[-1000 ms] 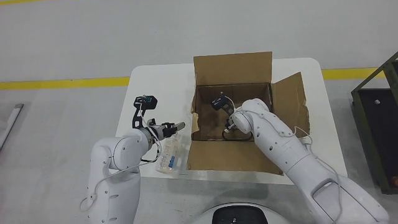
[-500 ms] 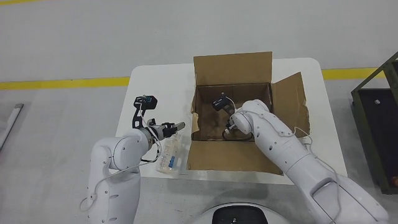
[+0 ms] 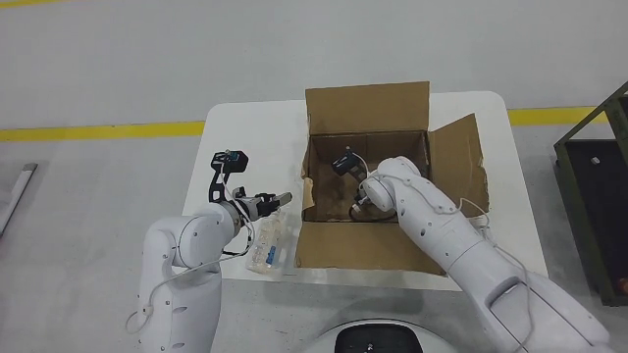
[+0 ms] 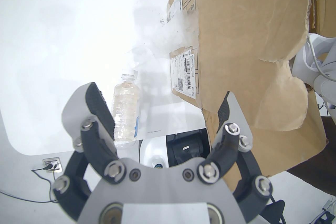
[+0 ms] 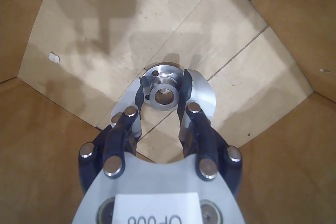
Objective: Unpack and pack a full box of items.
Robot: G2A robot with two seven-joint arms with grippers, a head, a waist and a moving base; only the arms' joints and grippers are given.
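An open cardboard box (image 3: 368, 108) stands on the white table (image 3: 245, 123). My right gripper (image 5: 163, 83) is down inside it, just above the box floor (image 5: 131, 25). It is part open around a round metal flange hub (image 5: 164, 95), with a black pad on each side of the hub. My left gripper (image 4: 161, 101) hangs open and empty over the table beside the box's outer wall (image 4: 236, 38). In the top view this left gripper (image 3: 280, 199) is left of the box. A clear plastic bottle (image 4: 126, 107) lies on the table below it, near the front edge.
The box flaps stand open at the back, at the right (image 3: 459, 162) and toward the front (image 3: 368, 247). A dark green rack (image 3: 599, 186) stands on the floor right of the table. Bare tabletop lies left of and behind the box.
The right arm has shifted very slightly down inside the box. The left arm has kept still.
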